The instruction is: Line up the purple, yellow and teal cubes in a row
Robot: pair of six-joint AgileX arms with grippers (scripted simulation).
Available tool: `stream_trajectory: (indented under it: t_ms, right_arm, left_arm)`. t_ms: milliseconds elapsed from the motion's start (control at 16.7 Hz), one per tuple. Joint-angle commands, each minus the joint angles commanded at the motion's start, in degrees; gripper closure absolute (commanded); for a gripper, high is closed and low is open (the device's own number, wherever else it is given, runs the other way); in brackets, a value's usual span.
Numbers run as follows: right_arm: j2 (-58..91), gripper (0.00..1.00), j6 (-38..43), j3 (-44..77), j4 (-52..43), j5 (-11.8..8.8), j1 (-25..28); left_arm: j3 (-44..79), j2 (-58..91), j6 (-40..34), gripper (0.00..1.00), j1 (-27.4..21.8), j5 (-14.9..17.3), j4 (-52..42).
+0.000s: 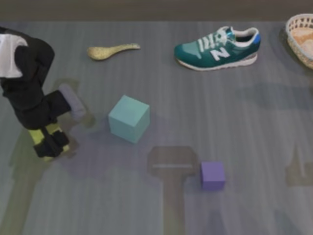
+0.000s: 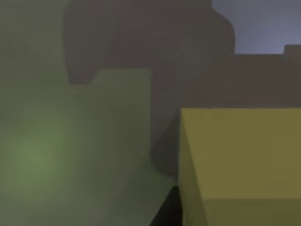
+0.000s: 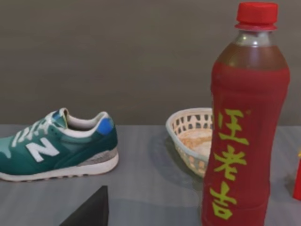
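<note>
Gripping, apparently, the yellow cube (image 1: pixel 40 135): left pincer (image 1: pixel 49 142), teal cube (image 1: pixel 128 118) close beside, purple cube (image 1: pixel 212 175) farther right.

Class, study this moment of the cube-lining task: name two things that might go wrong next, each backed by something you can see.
1. The left gripper is down at the yellow cube, mostly hiding it from above; an off-centre grasp might let it slip or twist.
2. The teal cube sits rotated, close to the right, so carrying the yellow one over could nudge it. The purple cube lies well apart, leaving the row uneven.
</note>
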Motion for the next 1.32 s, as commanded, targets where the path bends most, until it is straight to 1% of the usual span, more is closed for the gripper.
stream_trajectory:
  t_ms: [120, 180, 600, 660, 780, 1140, 1320]
  right_arm:
    - [0.0, 0.0, 0.0, 0.0, 0.0, 0.0, 0.0]
    - [0.0, 0.0, 0.0, 0.0, 0.0, 0.0, 0.0]
    - [0.0, 0.0, 0.0, 0.0, 0.0, 0.0, 0.0]
    - [0.0, 0.0, 0.0, 0.0, 0.0, 0.0, 0.0]
    - [0.0, 0.0, 0.0, 0.0, 0.0, 0.0, 0.0]
    - [0.0, 0.0, 0.0, 0.0, 0.0, 0.0, 0.0]
    - [0.0, 0.0, 0.0, 0.0, 0.0, 0.0, 0.0]
  left_arm:
    - [0.0, 0.0, 0.0, 0.98, 0.0, 0.0, 0.0]
    - [0.0, 0.0, 0.0, 1.0, 0.0, 0.0, 0.0]
    - [0.0, 0.0, 0.0, 1.0, 0.0, 0.0, 0.0]
    - [0.24, -1.35, -0.43, 1.0, -0.14, 0.6, -1.08]
    - [0.9, -1.74, -0.46, 1.0, -0.02, 0.59, -2.07]
    - [7.12, -6.4, -0.63, 1.0, 0.85, 0.56, -13.35]
    - [8.45, -7.64, -0.61, 1.0, 0.92, 0.55, -15.57]
